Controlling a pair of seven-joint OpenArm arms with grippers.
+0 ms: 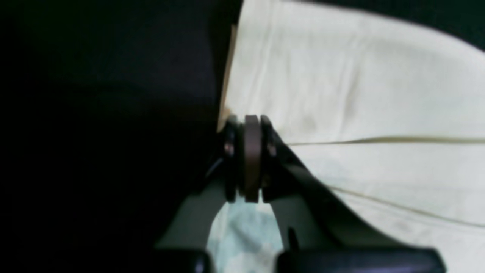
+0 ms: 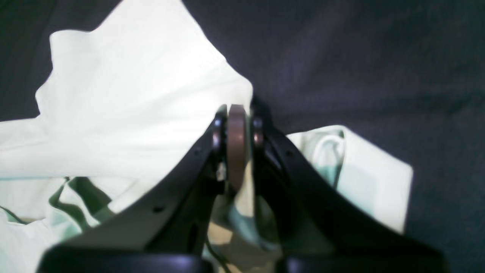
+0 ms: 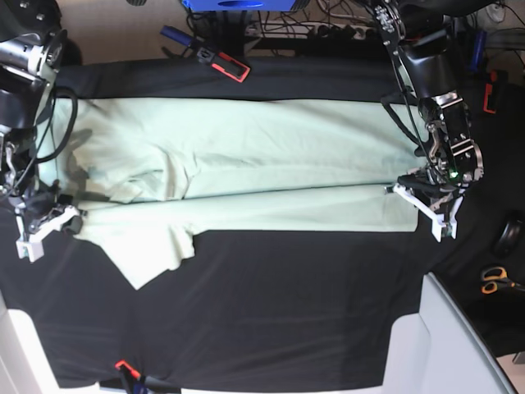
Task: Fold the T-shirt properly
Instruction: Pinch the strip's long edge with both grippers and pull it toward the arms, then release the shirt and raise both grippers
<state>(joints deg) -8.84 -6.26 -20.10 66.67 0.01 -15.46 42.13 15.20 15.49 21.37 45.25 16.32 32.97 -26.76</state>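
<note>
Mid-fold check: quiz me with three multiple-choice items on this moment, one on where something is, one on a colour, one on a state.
1. In the base view, the free sleeve of the T-shirt points toward:
A. lower left
B. upper right
C. centre top

2. The table cover is:
A. white
B. black
C. red

3. The right gripper is:
A. wide open
B. out of view
C. shut on the T-shirt

Answers: 1 A, the sleeve juts down past the folded edge at lower left; 2 B, dark cloth surrounds the shirt; 3 C, its fingers pinch pale fabric.

My pale mint-green T-shirt [image 3: 246, 164] lies spread lengthwise, nine to three o'clock, one sleeve toward seven.
</note>
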